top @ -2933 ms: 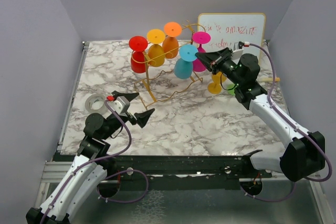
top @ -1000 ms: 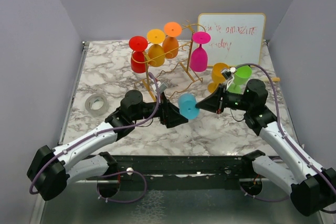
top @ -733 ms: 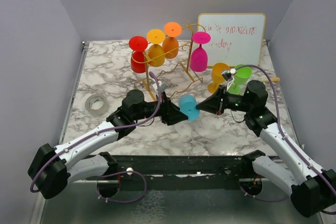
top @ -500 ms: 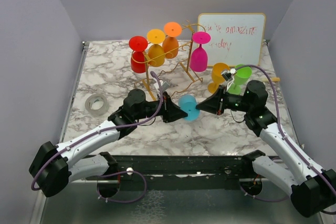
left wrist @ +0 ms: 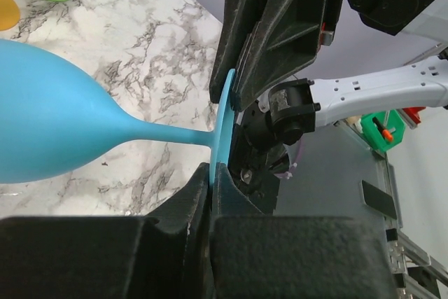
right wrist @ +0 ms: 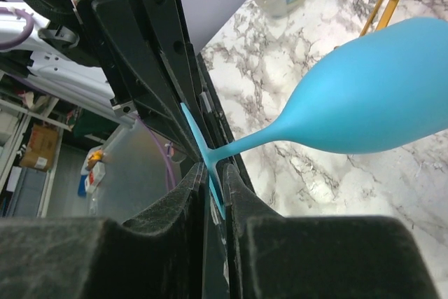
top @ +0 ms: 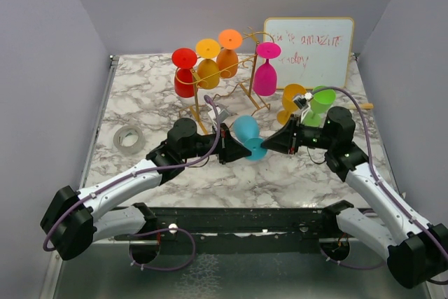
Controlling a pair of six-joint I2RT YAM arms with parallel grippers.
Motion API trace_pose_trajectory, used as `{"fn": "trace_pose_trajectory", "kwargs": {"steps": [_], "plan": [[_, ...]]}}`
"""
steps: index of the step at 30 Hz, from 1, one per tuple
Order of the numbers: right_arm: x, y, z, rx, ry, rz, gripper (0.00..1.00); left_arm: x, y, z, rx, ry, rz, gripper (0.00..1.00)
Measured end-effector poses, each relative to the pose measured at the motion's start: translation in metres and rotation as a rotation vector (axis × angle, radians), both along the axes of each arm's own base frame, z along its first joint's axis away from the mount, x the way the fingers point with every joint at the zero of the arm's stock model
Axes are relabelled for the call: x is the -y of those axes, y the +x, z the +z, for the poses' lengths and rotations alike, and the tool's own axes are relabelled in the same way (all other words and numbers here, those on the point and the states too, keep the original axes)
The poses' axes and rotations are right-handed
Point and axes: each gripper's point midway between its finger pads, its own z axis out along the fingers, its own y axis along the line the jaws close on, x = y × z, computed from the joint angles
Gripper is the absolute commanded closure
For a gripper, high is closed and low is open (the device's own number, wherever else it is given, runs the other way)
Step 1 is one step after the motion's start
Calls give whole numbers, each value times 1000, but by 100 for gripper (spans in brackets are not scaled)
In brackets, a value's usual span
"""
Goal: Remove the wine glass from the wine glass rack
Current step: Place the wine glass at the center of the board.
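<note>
At opposite edges of one thin foot, the left gripper (top: 236, 150) and the right gripper (top: 269, 146) meet tip to tip over the middle of the table (top: 154, 96). Between them they hold the blue wine glass (top: 246, 132). The left gripper is closed on that foot, and the right gripper is slightly open around it. In the left wrist view the disc stands edge-on and its lower rim sits in the narrow slot between the left fingers (left wrist: 105, 257), while the other gripper straddles its upper rim. In the right wrist view the same disc drops into the slot between the right fingers (right wrist: 140, 257).

The glass lies on its side, with the stem running out from the fingertips and the bowl swelling beyond them toward the far side. It is off the wine glass rack (top: 197, 106), which stands beyond both grippers and is not touching the glass.

A red glass (top: 184, 73), a yellow glass (top: 208, 64), an orange glass (top: 228, 54) and a magenta glass (top: 266, 71) hang on the rack, feet up. Just behind the right gripper, an amber glass (top: 290, 99) and a green glass (top: 320, 103) are on the table. A roll of tape (top: 128, 138) lies to the outer side of the left gripper. A white-board (top: 308, 50) with red writing leans at the back.
</note>
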Motion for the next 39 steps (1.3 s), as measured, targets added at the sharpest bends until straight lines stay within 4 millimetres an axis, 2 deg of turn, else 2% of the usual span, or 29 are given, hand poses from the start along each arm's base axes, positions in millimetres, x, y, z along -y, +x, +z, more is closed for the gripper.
{"fn": "trace_pose_trajectory", "kwargs": {"steps": [3, 11, 14, 18, 24, 31, 36, 39], "plan": [[0, -4, -3, -18, -6, 19, 82, 1, -2, 0, 12, 2, -9, 100], [-2, -9, -3, -22, 8, 48, 99, 1, -6, 0, 19, 3, -33, 100], [-2, -10, -3, -18, 10, 56, 100, 1, -7, -1, 14, 4, -39, 85], [-2, -11, -3, -16, 12, 59, 99, 1, -9, 1, 16, 2, -51, 78], [-1, -14, 0, -5, 17, 59, 100, 2, -11, 7, 24, -11, -69, 85], [1, -18, 2, 6, 13, 54, 100, 5, -18, 7, 11, -9, -125, 87], [2, -17, 1, 7, 8, 44, 100, 8, -17, 4, -1, 26, -144, 100], [2, -16, 0, 12, 6, 40, 100, 9, -17, 2, -7, 52, -148, 100]]}}
